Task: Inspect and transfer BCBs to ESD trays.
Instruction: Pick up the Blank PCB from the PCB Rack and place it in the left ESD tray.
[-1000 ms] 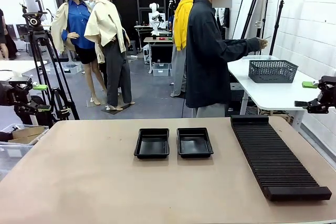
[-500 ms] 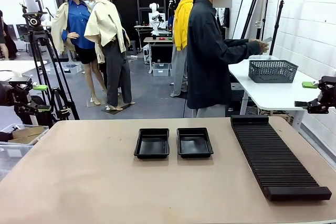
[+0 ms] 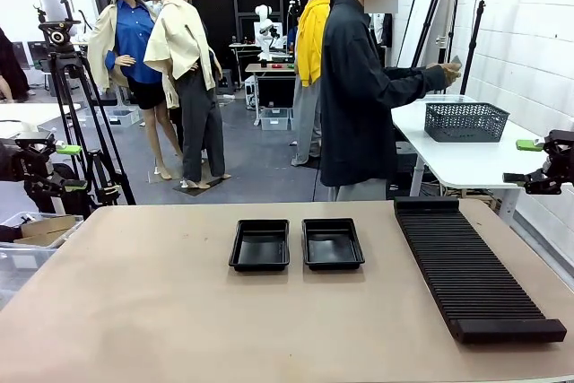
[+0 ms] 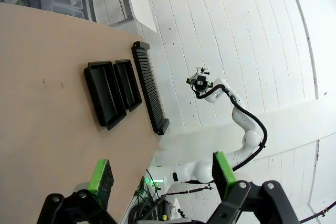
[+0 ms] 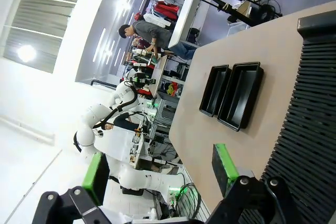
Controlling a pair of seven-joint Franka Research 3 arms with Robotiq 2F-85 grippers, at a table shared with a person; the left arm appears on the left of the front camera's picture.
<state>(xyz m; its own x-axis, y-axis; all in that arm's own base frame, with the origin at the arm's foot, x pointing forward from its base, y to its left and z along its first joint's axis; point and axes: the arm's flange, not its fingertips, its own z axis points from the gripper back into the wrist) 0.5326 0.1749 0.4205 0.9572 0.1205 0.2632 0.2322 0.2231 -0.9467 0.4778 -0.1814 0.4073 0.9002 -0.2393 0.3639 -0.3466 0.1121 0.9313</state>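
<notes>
Left claw [image 3: 72, 166] and right claw [image 3: 522, 161] gape wide off the desk's [image 3: 179, 311] sides, ESD trays [image 3: 260, 247] sitting mid-desk left of a ribbed rack [image 3: 471, 266], while the far person's hand [image 3: 447, 72] holds something indistinct.

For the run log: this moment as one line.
left gripper open | right gripper open | ESD trays empty | person's hand near mesh basket

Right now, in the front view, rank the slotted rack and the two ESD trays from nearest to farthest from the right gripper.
1. Slotted rack, right side of table.
2. Right ESD tray, centre.
3. Left ESD tray, left of centre.
</notes>
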